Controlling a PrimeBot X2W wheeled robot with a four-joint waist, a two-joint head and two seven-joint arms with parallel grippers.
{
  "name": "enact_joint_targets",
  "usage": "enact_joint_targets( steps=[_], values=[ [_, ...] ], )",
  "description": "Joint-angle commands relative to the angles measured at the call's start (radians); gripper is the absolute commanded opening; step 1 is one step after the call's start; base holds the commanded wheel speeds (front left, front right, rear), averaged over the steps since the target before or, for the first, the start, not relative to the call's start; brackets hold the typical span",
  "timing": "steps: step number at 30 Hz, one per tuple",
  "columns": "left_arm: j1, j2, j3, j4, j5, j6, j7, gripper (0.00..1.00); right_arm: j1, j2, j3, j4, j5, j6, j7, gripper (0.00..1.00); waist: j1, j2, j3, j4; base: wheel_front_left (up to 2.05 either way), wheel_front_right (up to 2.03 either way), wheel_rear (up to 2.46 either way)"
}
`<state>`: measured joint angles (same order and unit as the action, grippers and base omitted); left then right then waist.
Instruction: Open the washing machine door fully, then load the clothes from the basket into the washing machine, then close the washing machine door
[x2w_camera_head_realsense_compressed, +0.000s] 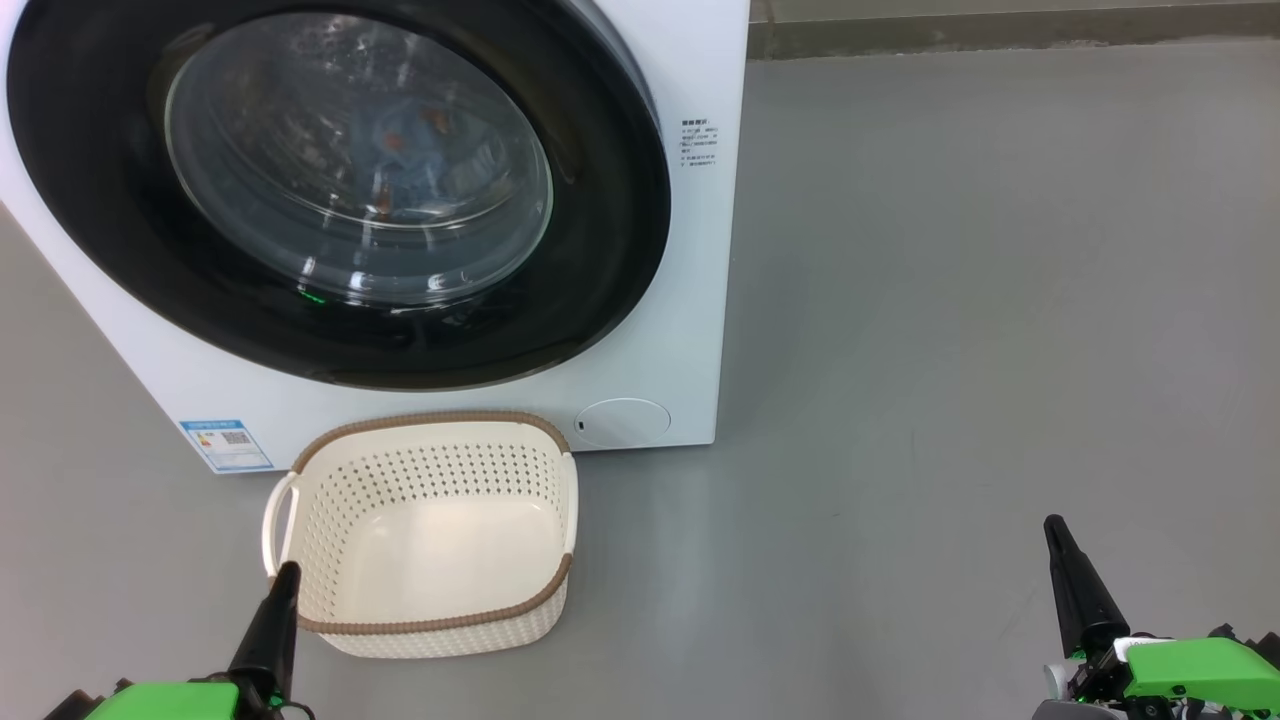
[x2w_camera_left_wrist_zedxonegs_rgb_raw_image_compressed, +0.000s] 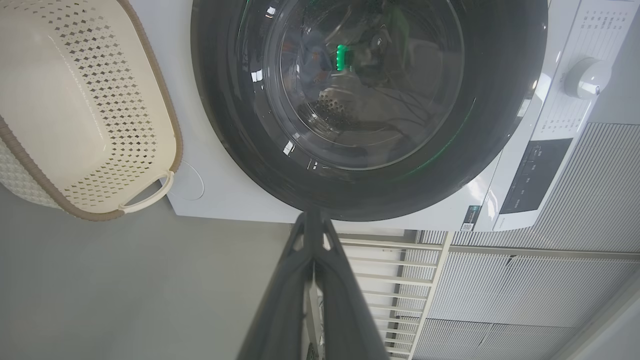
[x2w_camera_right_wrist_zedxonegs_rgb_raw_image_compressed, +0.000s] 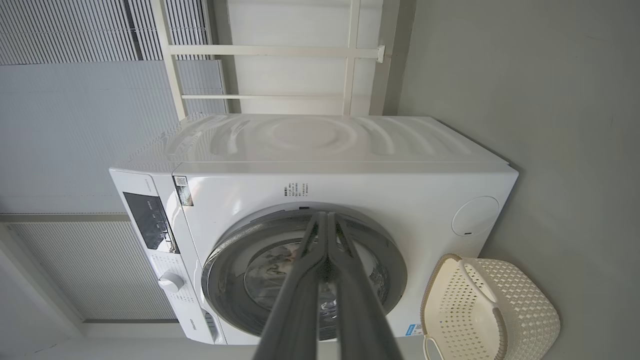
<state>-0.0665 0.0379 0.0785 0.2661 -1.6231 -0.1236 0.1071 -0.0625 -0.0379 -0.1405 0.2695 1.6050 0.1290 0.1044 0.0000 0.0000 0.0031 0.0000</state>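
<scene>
Glossy black-rimmed door (x2w_camera_head_realsense_compressed: 340, 190), perforated cream basket (x2w_camera_head_realsense_compressed: 430, 470)

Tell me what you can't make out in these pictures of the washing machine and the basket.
Head view: reflections on the washing machine door smear the clothes behind its glass; their number is unclear.
Head view: the upper edge cuts off the top of the washing machine.
Head view: the printed text and blue label are too small to read.
Right wrist view: the right end effector covers the door's centre.
</scene>
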Motion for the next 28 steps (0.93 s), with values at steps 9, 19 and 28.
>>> enact_joint_targets(
  steps=[9,19,28],
  values=[
    [-0.042,0.013,0.036,-0.021,0.015,-0.007,0.007,0.0,-0.045,-0.012,0.027,-0.025,0.004,0.002,0.009,0.0,0.0,0.0,0.0,0.0,0.0,0.0,0.0],
    [-0.042,0.013,0.036,-0.021,0.015,-0.007,0.007,0.0,-0.045,-0.012,0.027,-0.025,0.004,0.002,0.009,0.0,0.0,0.0,0.0,0.0,0.0,0.0,0.0],
    [-0.042,0.013,0.036,-0.021,0.015,-0.007,0.007,0.0,-0.045,-0.012,0.027,-0.025,0.004,0.002,0.009,0.0,0.0,0.0,0.0,0.0,0.0,0.0,0.0]
  ],
)
